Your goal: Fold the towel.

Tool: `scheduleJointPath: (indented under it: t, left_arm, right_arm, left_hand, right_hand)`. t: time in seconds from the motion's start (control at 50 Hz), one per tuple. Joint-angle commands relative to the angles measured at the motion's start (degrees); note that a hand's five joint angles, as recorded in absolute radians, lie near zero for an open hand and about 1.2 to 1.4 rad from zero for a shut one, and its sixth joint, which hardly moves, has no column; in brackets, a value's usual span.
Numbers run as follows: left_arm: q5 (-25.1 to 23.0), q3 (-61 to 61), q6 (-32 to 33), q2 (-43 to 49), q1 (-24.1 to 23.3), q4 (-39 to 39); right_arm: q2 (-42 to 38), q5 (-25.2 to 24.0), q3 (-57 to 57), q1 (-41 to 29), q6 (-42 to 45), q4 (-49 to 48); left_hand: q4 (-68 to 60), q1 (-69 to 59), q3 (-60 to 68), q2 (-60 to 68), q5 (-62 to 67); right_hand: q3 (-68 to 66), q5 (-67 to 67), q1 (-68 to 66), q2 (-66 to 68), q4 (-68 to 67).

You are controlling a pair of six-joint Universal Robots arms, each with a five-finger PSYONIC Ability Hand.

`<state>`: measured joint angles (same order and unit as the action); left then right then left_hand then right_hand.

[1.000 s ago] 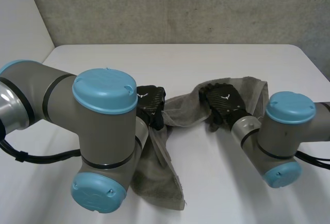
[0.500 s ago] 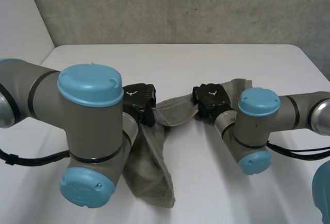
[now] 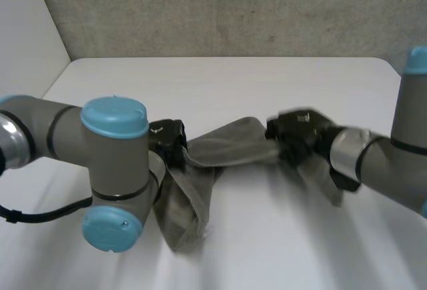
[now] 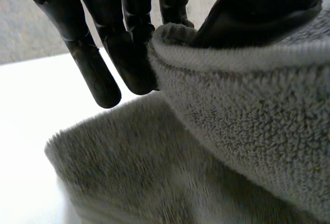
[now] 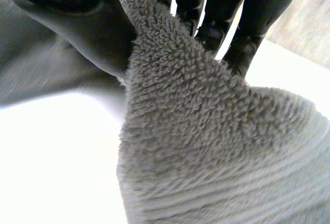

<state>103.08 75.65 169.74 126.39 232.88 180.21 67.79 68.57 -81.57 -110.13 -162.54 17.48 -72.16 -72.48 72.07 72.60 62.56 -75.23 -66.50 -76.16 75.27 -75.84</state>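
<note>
Above the near middle of the white table [image 3: 220, 83], a grey terry towel [image 3: 223, 145] is strung between the two hands as a sagging band. The left hand [image 3: 168, 142] holds its left end; in the left wrist view the thumb [image 4: 258, 13] presses the towel's hemmed edge against the fingers [image 4: 129, 54] — a firm pinch. From there a long part of the cloth hangs down and bunches on the table nearer the camera. The right hand [image 3: 293, 133] holds the right end the same way: in the right wrist view its thumb [image 5: 77, 23] and fingers [image 5: 252, 18] clamp the pile between them, and a short tail drops beside the right arm [image 3: 373, 167]. The tabletop is plain and matte, with rounded far corners. Behind its far edge stands a speckled grey wall [image 3: 233, 10] — a paler panel [image 3: 27, 30] meets it at the far left.
</note>
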Motion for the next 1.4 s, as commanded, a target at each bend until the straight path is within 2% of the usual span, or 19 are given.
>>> scheduleJointPath:
  t: [0.02, 0.04, 0.16, 0.44, 0.5, 0.54, 0.56, 0.58, 0.64, 0.72, 0.76, 0.88, 0.92, 0.94, 0.98, 1.04, 1.16, 1.24, 1.4]
  left_arm:
    - [0.0, 0.2, 0.0, 4.1, -0.8, 0.5]
    - [-0.1, 0.2, 0.1, 4.6, -0.9, 0.5]
    - [0.0, 0.2, 0.1, 5.0, -1.9, 0.4]
    - [0.5, 0.3, 0.2, 4.4, -2.0, 0.2]
    - [0.5, 0.5, 0.5, 4.6, -1.9, 0.0]
    - [0.5, 1.3, 1.7, 4.3, -1.7, -0.3]
    - [0.5, 1.3, 1.7, 4.3, -1.7, -0.3]
    - [0.4, 1.7, 2.7, 3.9, -1.6, -0.3]
    - [0.0, 1.1, 5.8, 1.8, -1.4, -0.1]
    - [-0.1, -1.6, 10.3, 0.1, -0.8, 0.7]
    - [-0.1, -9.3, 16.1, 0.1, 0.8, 1.8]
    - [-0.2, -24.6, 24.7, -0.1, 3.3, 4.5]
    - [-0.5, -33.8, 28.4, -1.5, 3.8, 7.9]
    - [-0.5, -33.8, 28.5, -1.5, 3.8, 8.0]
    - [-2.3, -38.5, 29.2, -5.0, 3.9, 11.8]
    - [-3.6, -38.6, 29.3, -7.2, 3.9, 13.7]
    - [-8.2, -31.1, 29.0, -11.3, 4.3, 16.2]
    - [-10.3, -15.8, 29.2, -11.7, 6.0, 17.1]
    - [-15.6, 8.6, 29.8, -10.6, 7.9, 22.6]
  right_arm:
    - [0.2, -0.1, -9.3, 3.1, 6.3, -0.9]
    - [0.2, -0.2, -11.0, 3.9, 6.3, -2.3]
    - [0.2, -0.4, -13.9, 5.2, 6.3, -5.6]
    - [5.9, -0.5, -13.7, 5.4, 4.3, -5.4]
    - [7.4, -0.5, -13.4, 5.4, 3.8, -5.4]
    - [9.7, -0.7, -13.0, 6.1, 3.5, -5.2]
    - [9.7, -0.7, -13.0, 6.1, 3.5, -5.2]
    - [10.4, -1.3, -12.6, 6.2, 3.5, -5.0]
    - [10.6, -2.7, -10.3, 6.3, 4.0, -3.6]
    - [7.6, -3.9, -4.9, 6.4, 4.3, -1.2]
    - [0.4, -3.1, 4.5, 5.6, 4.9, -1.1]
    - [-4.8, -2.1, 25.6, 4.0, 5.0, -3.5]
    - [-4.2, -1.5, 34.4, 2.6, 1.4, -14.3]
    - [-4.2, -1.5, 34.5, 2.6, 1.4, -14.4]
    - [0.0, 0.0, 33.4, 2.3, -7.6, -30.8]
    - [5.1, 0.9, 28.2, 3.4, -16.1, -43.6]
    - [4.9, -1.9, 22.1, 2.9, -18.6, -43.6]
    - [4.5, -8.2, 15.1, 2.5, -13.7, -37.3]
    - [2.1, -12.1, 2.9, 2.5, -1.0, -27.3]
  left_hand:
    - [21.5, 21.8, -21.4, -21.9, -21.8]
    - [33.6, 33.9, -33.5, -34.0, -34.0]
    - [58.5, 58.8, -58.4, -59.0, -58.9]
    - [57.7, 58.1, -57.6, -58.2, -58.1]
    - [53.0, 53.4, -52.9, -53.5, -53.4]
    - [25.0, 25.3, -24.9, -25.4, -25.3]
    - [24.8, 25.1, -24.7, -25.2, -25.2]
    - [6.6, 6.9, -6.5, -7.1, -7.0]
    - [-7.8, -7.5, 7.9, 7.4, 7.4]
    - [-7.8, -7.5, 7.9, 7.4, 7.4]
    - [-7.8, -7.5, 7.9, 7.4, 7.4]
    - [-7.8, -7.5, 7.9, 7.4, 7.4]
    - [-7.8, -7.5, 7.9, 7.4, 7.4]
    - [-7.8, -7.5, 7.9, 7.4, 7.4]
    - [-7.8, -7.5, 7.9, 7.4, 7.4]
    - [-7.8, -7.5, 7.9, 7.4, 7.4]
    - [-7.8, -7.5, 7.9, 7.4, 7.4]
    - [-7.8, -7.5, 7.9, 7.4, 7.4]
    - [-7.8, -7.5, 7.9, 7.4, 7.4]
  right_hand:
    - [-4.8, -3.5, -3.8, 4.7, -4.2]
    - [-4.8, -3.5, -3.8, 4.7, -4.2]
    - [-4.8, -3.5, -3.8, 4.7, -4.2]
    - [-4.8, -3.5, -3.8, 4.7, -4.2]
    - [-4.8, -3.5, -3.8, 4.7, -4.2]
    - [-4.8, -3.5, -3.8, 4.7, -4.2]
    - [-4.8, -3.5, -3.8, 4.7, -4.2]
    - [-4.8, -3.5, -3.8, 4.7, -4.2]
    - [-4.8, -3.5, -3.8, 4.7, -4.2]
    - [-4.8, -3.5, -3.8, 4.7, -4.2]
    - [-4.8, -3.5, -3.8, 4.7, -4.2]
    - [-4.8, -3.5, -3.8, 4.7, -4.2]
    - [-4.8, -3.5, -3.8, 4.7, -4.2]
    - [-4.8, -3.5, -3.8, 4.7, -4.2]
    - [-4.8, -3.5, -3.8, 4.7, -4.2]
    - [-4.8, -3.5, -3.8, 4.7, -4.2]
    - [-4.8, -3.5, -3.8, 4.7, -4.2]
    - [-4.8, -3.5, -3.8, 4.7, -4.2]
    - [-4.8, -3.5, -3.8, 4.7, -4.2]
